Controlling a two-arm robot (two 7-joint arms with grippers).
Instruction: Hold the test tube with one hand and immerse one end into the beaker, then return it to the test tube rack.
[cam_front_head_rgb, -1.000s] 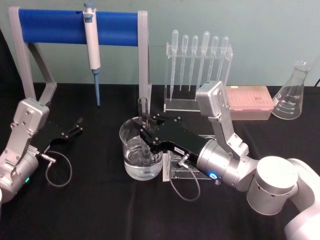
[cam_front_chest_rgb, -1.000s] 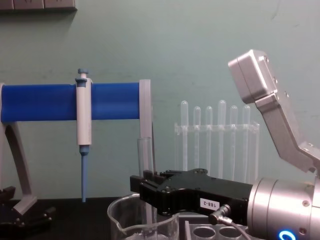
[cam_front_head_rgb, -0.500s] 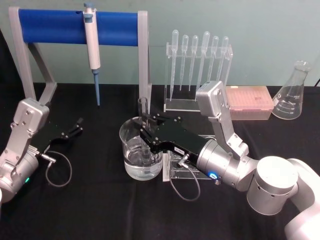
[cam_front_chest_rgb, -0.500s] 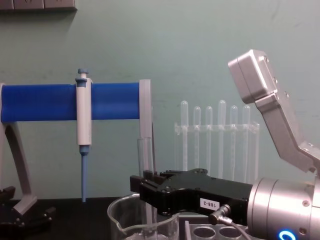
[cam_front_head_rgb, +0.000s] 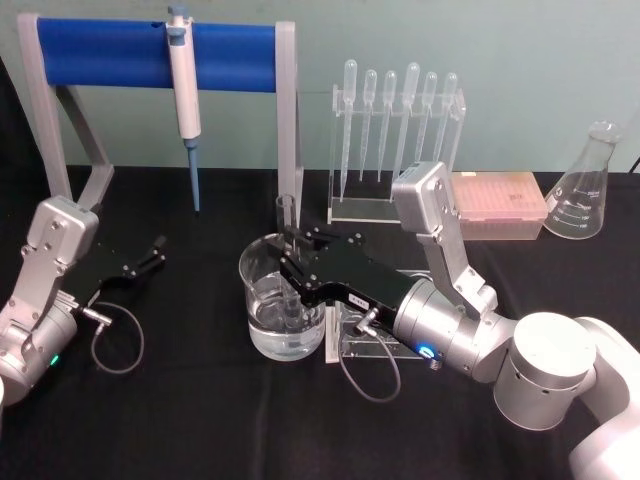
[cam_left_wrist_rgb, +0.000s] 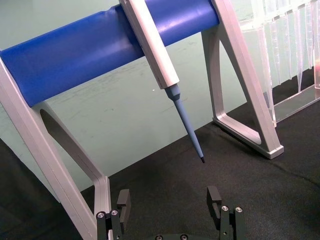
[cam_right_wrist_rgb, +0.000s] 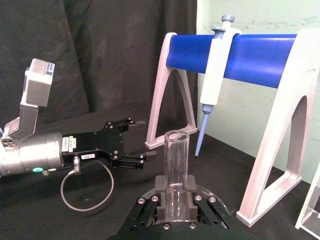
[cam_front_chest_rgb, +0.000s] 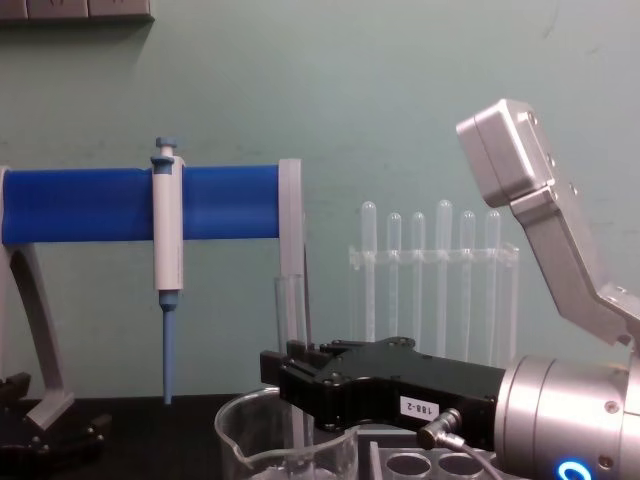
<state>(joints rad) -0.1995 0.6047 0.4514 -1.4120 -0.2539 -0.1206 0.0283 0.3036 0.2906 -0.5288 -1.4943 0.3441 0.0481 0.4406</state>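
A: Status, left side first?
B: My left gripper (cam_front_head_rgb: 155, 252) is resting on the table (cam_front_head_rgb: 200, 420), fingers apart, holding nothing.
A: Tube?
B: The test tube (cam_front_head_rgb: 287, 213) is standing upright in the beaker (cam_front_head_rgb: 250, 272), lower end dipping into the water (cam_front_head_rgb: 272, 330). My right gripper (cam_front_head_rgb: 293, 262) is clamping it mid-length. The test tube rack (cam_front_head_rgb: 352, 345) is sitting just right of the beaker.

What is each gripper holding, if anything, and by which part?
The right gripper holds the test tube upright around its middle, lower end down in the beaker. The left gripper is open and holds nothing.
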